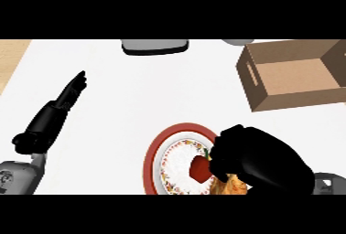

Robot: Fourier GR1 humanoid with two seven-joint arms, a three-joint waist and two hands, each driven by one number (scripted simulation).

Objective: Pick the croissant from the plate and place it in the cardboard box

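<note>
A red-rimmed plate [162, 153] with a flowered white centre lies at the lower middle of the counter. My right hand [260, 157] covers its right side, fingers curled down over the golden croissant [229, 186], of which only a piece shows below the hand. A small red item [201, 168] lies on the plate just left of the fingers. The open cardboard box [294, 75] stands at the upper right, apart from the hand. My left hand [57, 109] rests at the left with straight fingers pointing up, holding nothing.
A grey and black appliance [154, 46] sits at the counter's far edge, top centre. A grey rounded object [236, 42] shows next to the box's far corner. The wooden counter edge [12, 52] lies at upper left.
</note>
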